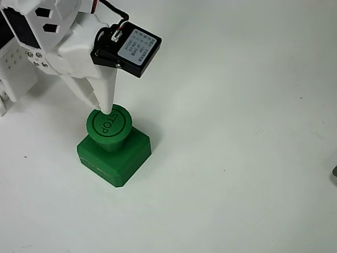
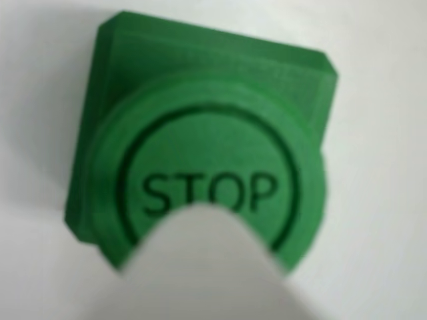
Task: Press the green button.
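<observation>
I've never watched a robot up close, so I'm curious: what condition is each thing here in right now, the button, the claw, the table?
green button: upright on its square base, cap raised on its stem, claw tip on the cap's edge.
gripper: fingers together in a point, shut on nothing, tip down at the cap's rim; in the wrist view it covers the cap's lower edge.
table: white, bare around the button.

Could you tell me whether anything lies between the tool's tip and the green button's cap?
Nothing does: in the overhead view the tool has its tip at the rim of the green button, with no other object between them.
</observation>
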Robot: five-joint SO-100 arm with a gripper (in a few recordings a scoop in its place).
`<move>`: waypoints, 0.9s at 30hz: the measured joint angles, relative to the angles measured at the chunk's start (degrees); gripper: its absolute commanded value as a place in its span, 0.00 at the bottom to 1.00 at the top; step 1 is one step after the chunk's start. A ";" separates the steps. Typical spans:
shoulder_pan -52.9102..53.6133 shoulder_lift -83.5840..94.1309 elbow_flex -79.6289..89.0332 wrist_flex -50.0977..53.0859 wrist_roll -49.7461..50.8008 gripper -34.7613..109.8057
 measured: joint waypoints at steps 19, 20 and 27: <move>-1.41 -0.53 10.11 -8.70 2.64 0.24; -1.67 -0.88 10.63 -8.96 2.99 0.24; -1.76 -0.79 12.57 -10.46 3.60 0.24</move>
